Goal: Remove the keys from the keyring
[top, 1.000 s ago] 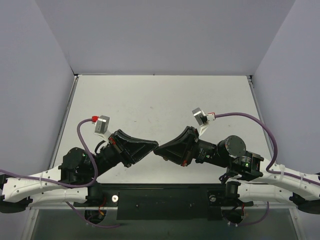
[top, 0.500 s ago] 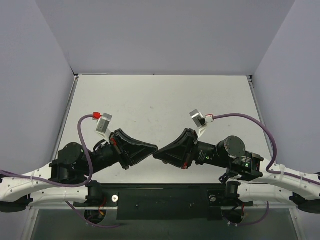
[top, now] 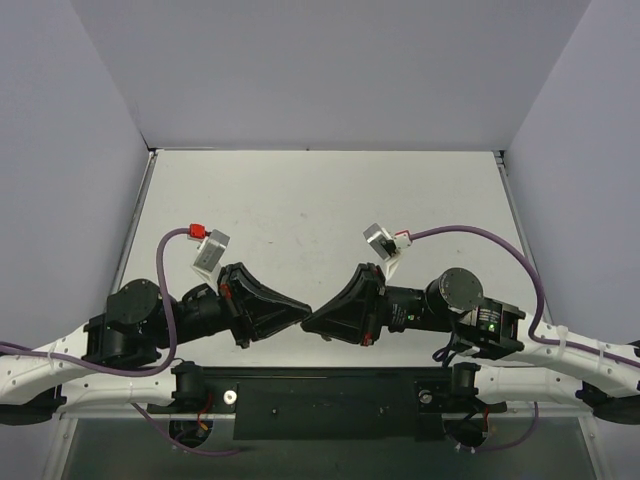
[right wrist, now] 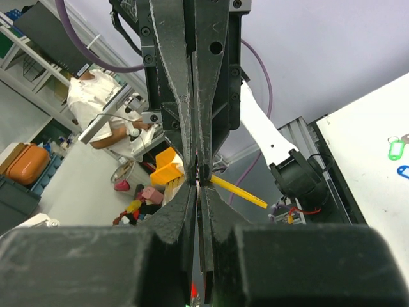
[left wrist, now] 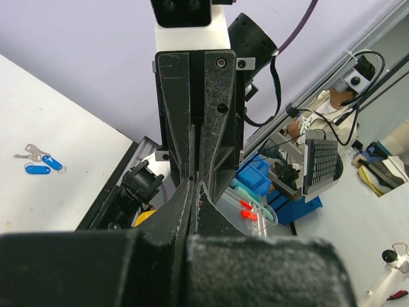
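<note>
The keyring was not to be made out in any view. The place where the two grippers met, tip against tip, hid whatever was between them. This place was high over the near edge of the table point(top: 300, 200), about midway between the two bases. In the right wrist view only a tiny pale glint showed there, and I cannot tell if it was the ring, the key or neither.

The left gripper point(top: 298, 313) pointed to the right and the right gripper point(top: 311, 321) pointed to the left, so that their noses touched. Each arm reached inward from its own side.

The left fingers point(left wrist: 179, 211) were pressed together with only a thin slit between them, and the right fingers point(right wrist: 182, 211) were the same. What they pinched was too small to see.

Farther out, two blue tags point(left wrist: 43, 165) with a silver key point(left wrist: 29, 152) lay on the table, well apart from the grippers. A green tag point(right wrist: 396, 148) and another blue tag point(right wrist: 402, 171) lay at the right border of the right wrist view, the blue one cut off by it.
</note>
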`<state>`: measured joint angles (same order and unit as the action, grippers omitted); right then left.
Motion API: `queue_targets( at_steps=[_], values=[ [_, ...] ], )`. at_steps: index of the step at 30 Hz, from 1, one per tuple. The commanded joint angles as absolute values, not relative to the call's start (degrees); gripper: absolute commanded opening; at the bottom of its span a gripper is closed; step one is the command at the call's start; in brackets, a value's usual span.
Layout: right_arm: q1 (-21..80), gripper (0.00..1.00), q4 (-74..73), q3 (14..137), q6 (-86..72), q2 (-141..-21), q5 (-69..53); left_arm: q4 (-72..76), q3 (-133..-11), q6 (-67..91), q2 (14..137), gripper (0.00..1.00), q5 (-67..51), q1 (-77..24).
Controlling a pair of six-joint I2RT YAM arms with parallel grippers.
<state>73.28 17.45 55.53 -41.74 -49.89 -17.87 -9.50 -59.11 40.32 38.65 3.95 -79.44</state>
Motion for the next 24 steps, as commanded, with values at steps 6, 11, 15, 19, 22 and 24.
queue_targets(
  at_steps=[6, 11, 15, 19, 22, 24],
  values=[
    [72.77, 0.0, 16.7, 59.5, -39.73, -51.5, -17.4, -18.18, -65.12, 38.5, 42.71, 0.0, -7.03, -80.24],
    [72.77, 0.0, 15.82, 60.03, -39.55, -51.94, -18.02, -20.74, -66.18, 38.06, 43.15, 0.0, -7.21, -80.24],
    [72.86, 0.0, 15.91, 59.85, -39.64, -52.12, -18.11, -20.92, -66.09, 38.23, 42.45, 0.0, -5.55, -80.16],
    [72.77, 0.0, 16.08, 59.68, -39.81, -52.03, -18.02, -20.13, -65.31, 39.55, 40.52, 0.15, -0.89, -80.24],
    [72.86, 0.0, 16.08, 59.59, -39.81, -52.03, -18.02, -16.54, -63.64, 40.43, 37.89, 0.41, 2.54, -80.24],
    [72.77, 0.0, 16.17, 59.68, -39.81, -51.95, -17.84, -15.56, -63.02, 40.6, 36.4, 0.5, 4.82, -80.24]
  ],
)
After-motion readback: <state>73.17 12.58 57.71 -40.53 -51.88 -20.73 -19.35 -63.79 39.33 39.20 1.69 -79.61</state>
